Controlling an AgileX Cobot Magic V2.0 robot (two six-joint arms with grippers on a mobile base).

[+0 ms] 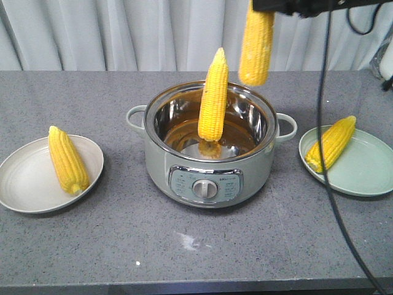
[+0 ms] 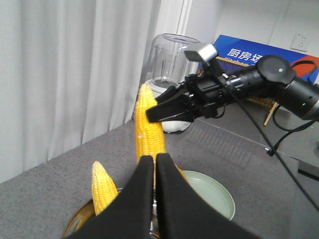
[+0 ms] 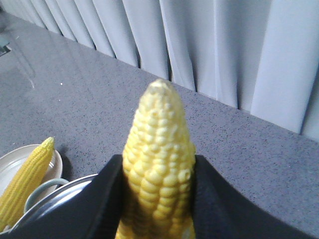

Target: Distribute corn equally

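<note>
Below the right gripper (image 3: 159,191), which was clamped near its tip, the held cob (image 1: 256,46) hung upright, butt down, over the right side of the pot (image 1: 161,175). The green plate (image 1: 362,169) lay lower and to the right, likely nearer this arm, bearing 1 cob (image 1: 331,144). A 3rd cob (image 1: 213,98) stood in the pot. The left gripper (image 2: 154,196) was closed on nothing. A blue sign (image 2: 249,54) began "厨房"; the pot's panel lettering was too small to read.

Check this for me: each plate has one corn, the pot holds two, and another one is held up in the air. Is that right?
No. The pot holds one corn, not two; the front view shows it. The left plate and right plate do have one each, and the right gripper holds another in the air.
</note>
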